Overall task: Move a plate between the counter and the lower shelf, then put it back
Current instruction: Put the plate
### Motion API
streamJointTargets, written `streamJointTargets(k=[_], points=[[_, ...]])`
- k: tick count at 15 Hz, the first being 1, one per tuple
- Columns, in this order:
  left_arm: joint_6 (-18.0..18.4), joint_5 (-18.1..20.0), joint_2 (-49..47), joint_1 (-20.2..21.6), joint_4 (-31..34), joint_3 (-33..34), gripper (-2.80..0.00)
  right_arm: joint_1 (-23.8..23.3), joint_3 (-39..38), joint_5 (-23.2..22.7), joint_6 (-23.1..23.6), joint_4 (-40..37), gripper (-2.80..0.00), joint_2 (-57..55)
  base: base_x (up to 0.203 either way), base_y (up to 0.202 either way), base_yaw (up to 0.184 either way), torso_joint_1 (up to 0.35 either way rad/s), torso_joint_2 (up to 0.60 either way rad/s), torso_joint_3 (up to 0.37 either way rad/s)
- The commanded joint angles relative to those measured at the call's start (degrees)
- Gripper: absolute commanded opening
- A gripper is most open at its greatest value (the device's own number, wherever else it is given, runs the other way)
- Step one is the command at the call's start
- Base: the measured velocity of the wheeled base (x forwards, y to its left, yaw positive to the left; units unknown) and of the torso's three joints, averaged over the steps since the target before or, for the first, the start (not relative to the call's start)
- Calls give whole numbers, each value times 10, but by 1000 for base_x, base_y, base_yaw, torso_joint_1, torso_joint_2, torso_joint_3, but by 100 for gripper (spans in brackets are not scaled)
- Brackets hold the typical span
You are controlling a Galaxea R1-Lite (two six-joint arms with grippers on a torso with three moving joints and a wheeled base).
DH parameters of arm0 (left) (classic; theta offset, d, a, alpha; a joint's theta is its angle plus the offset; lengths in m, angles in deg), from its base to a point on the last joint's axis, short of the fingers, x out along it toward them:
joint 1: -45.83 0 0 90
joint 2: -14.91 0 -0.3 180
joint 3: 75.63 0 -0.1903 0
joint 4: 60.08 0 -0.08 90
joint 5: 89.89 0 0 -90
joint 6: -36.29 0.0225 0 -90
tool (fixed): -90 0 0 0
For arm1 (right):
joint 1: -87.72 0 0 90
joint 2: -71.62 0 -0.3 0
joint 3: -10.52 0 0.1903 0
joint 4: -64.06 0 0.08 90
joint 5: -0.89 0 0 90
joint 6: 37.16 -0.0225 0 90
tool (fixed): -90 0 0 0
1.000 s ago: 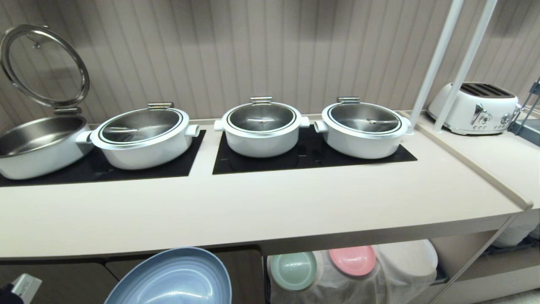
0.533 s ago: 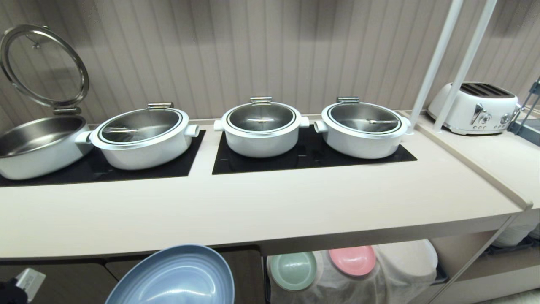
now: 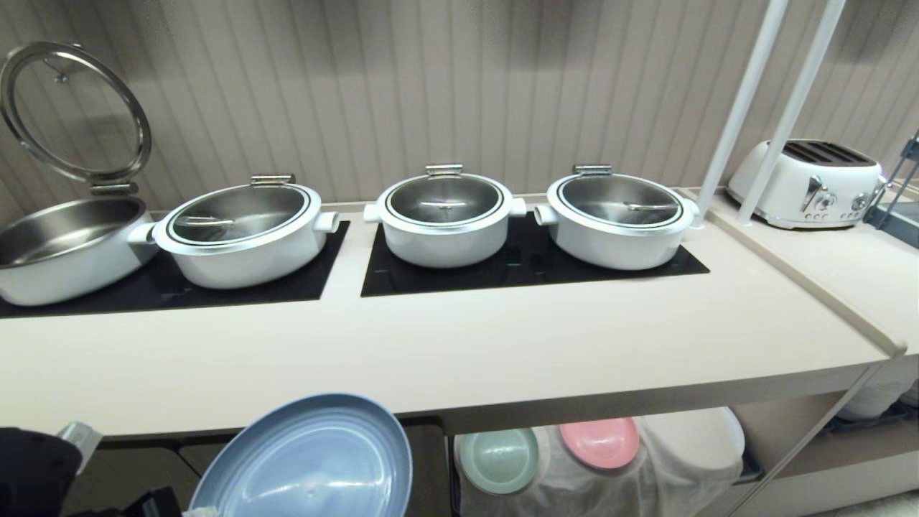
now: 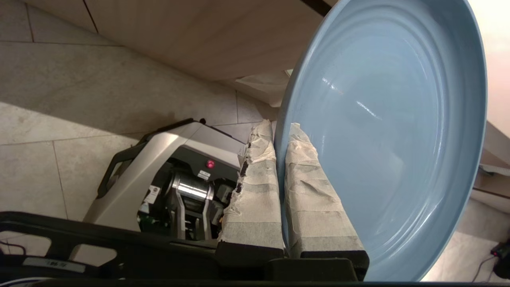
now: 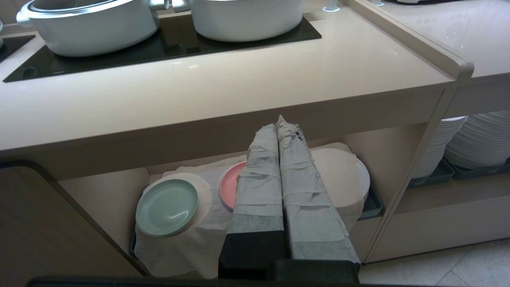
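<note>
The light blue plate [image 3: 309, 459] hangs tilted in front of the counter [image 3: 459, 352], low at the left, and its far rim just overlaps the counter's front edge. My left gripper [image 4: 279, 129] is shut on the plate [image 4: 382, 131]: one taped finger [image 4: 310, 191] lies on its inner face and the other finger [image 4: 251, 191] on its underside. The lower shelf [image 5: 394, 159] lies under the counter to the right, with a white cloth [image 5: 191, 239] over stacks. My right gripper [image 5: 279, 123] is shut on nothing, held in front of that shelf.
A mint green plate [image 3: 499, 459] and a pink plate [image 3: 599, 443] rest on the cloth. Several white pots [image 3: 445, 219] stand on black cooktop panels [image 3: 531, 269]. A white toaster [image 3: 808, 183] sits on the adjoining top. Bare white plate stacks [image 5: 474, 139] fill the neighbouring compartment.
The left gripper has lifted the blue plate; its far rim now reaches the counter's front edge. More of the left arm shows at the lower left.
</note>
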Motion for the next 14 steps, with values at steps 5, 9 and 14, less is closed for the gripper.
streamJointTargets(k=[5,9,14], points=[[-5,3,-163,39,-39,-94,-280,0,0,0,0,0,-280,0,0,0,0,0,0,0],[-2,17,-265,86,-71,-176,-280,0,0,0,0,0,-280,0,0,0,0,0,0,0],[15,23,-410,159,-78,-307,-280,0,0,0,0,0,-280,0,0,0,0,0,0,0]])
